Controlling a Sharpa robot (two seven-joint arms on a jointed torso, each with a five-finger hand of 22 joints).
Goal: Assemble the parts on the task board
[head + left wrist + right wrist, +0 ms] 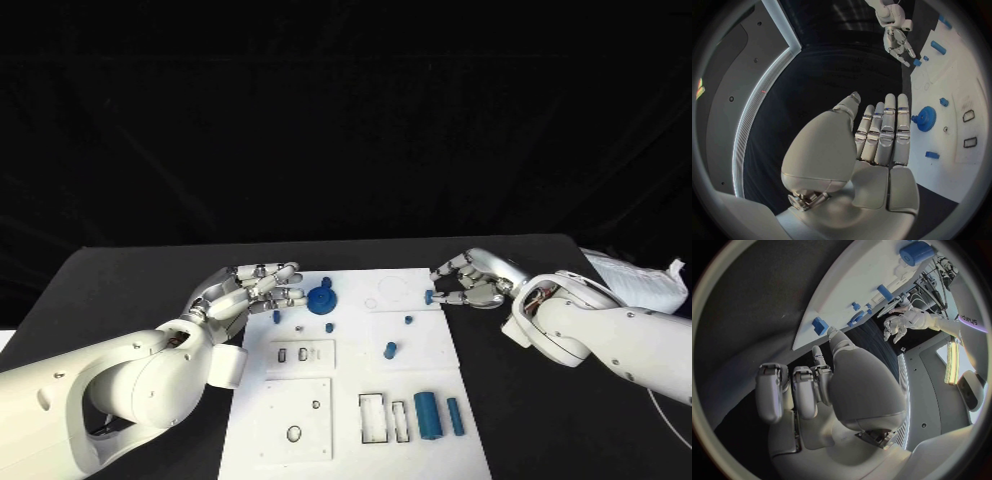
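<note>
So right now I've got the white flat task board (353, 420) sitting mid-desk on the black desk (130, 280), and my right hand (469, 283) is parked at the board's 2 o'clock edge with a small blue plastic peg (428, 295) standing by its thumb tip, not yet grasped, just inside the board's rim. My left hand (257, 290) is over at about 10 o'clock, fingers straight and together, holding nothing, right beside the blue toothed gear wheel (320, 298); I can't tell if it's actually touching it. Other loose bits: a short blue stub (389, 349) around the board's centre, and two blue cylinders (437, 415) lying at about 5 o'clock next to the empty rectangular slots (372, 418). My read is the step in hand is grasping that peg near the board's far edge, so the task looks early on. To seat it well afterwards I'd keep the peg upright, line it up over the hole from the head view before coming down, and go slow, since a tilted peg will likely jam or skate across the plate. I'd also keep the left hand flat near the board's edge ready to steady it if the plate slides. Not letting go until it feels seated.
</note>
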